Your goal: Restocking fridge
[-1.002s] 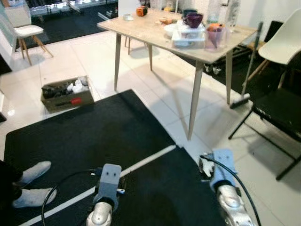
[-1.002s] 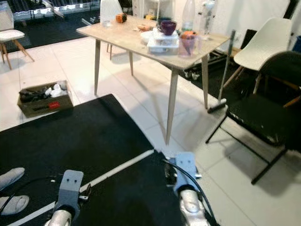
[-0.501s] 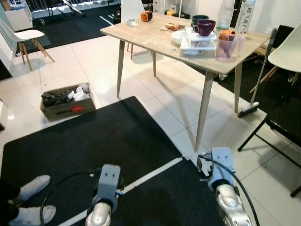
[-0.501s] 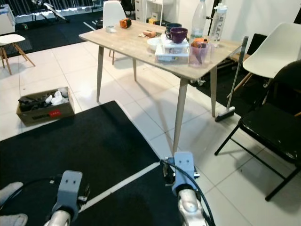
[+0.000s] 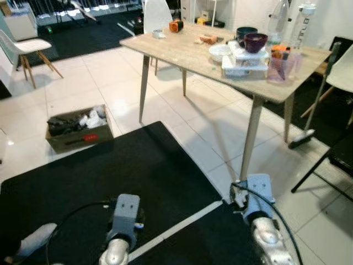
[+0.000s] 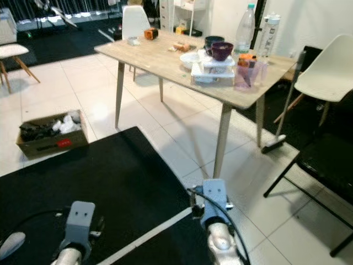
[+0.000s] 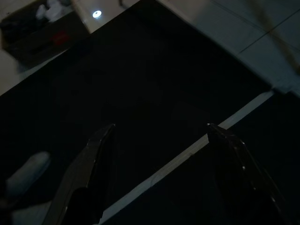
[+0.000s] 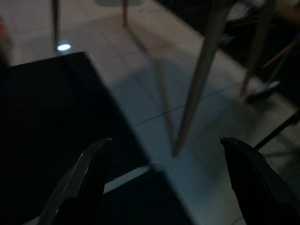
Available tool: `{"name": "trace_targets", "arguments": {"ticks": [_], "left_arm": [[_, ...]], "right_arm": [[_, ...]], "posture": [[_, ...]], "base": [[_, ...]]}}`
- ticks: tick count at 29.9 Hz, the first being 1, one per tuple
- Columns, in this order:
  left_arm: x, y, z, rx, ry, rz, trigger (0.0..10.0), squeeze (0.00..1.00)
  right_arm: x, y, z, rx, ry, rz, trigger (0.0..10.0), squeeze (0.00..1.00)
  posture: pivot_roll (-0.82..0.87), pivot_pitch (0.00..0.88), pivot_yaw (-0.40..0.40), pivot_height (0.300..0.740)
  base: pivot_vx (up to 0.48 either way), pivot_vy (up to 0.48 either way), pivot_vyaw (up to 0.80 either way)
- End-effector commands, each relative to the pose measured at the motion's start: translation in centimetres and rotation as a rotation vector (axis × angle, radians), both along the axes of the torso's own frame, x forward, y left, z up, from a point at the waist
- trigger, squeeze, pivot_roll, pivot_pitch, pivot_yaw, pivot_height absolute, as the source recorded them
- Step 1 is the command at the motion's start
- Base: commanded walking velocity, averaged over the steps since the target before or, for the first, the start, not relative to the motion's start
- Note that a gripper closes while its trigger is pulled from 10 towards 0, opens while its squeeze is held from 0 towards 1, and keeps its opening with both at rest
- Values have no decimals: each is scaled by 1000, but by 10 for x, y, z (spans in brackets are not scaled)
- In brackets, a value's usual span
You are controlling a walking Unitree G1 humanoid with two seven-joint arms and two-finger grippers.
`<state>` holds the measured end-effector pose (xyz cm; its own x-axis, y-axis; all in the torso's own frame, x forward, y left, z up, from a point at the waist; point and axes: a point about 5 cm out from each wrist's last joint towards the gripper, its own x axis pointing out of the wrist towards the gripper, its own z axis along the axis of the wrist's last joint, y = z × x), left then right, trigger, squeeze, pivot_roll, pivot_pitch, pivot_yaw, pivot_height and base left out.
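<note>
No fridge is showing anywhere; the task's goods are hard to pin down, the likeliest being the items crowding the near, right-hand end of the wooden table [image 5: 182,49], ahead and to the right; there a purple bowl [image 5: 256,41] is sitting on a stack of clear containers [image 5: 242,61], with a white bowl [image 5: 219,52], a pinkish plastic cup [image 5: 280,67] and two clear bottles [image 6: 245,25] close by, labels too small to read; smaller things farther along the tabletop are blurring into orange and white blobs. The left gripper [image 7: 159,136] is hanging low over the black mat [image 5: 110,171], fingers spread apart, holding nothing; the view is very dark. The right gripper [image 8: 164,150] is hanging over the mat's edge near a table leg [image 8: 199,89], fingers likewise apart and bare. A cardboard box [image 5: 77,130] of jumbled stuff is resting on the white tiles; a person's sock [image 5: 33,238] is getting cut off at the lower left; chairs at the right are running out of frame.
</note>
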<state>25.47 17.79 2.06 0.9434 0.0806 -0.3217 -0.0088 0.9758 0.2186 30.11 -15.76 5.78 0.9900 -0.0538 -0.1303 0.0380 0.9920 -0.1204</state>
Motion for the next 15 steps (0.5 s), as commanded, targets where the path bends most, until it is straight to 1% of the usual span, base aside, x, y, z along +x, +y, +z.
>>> {"name": "trace_targets", "arguments": {"ticks": [1,15], "left_arm": [[-5,6,-5,12,24,19,10000,0],[-6,7,-5,13,23,19,10000,0]], "right_arm": [[-4,3,-6,19,21,-1,10000,0],[-3,6,-6,21,21,9,10000,0]], "posture": [[-48,117,34,710],[-38,112,38,710]], "base": [[405,0,0],[402,0,0]]}}
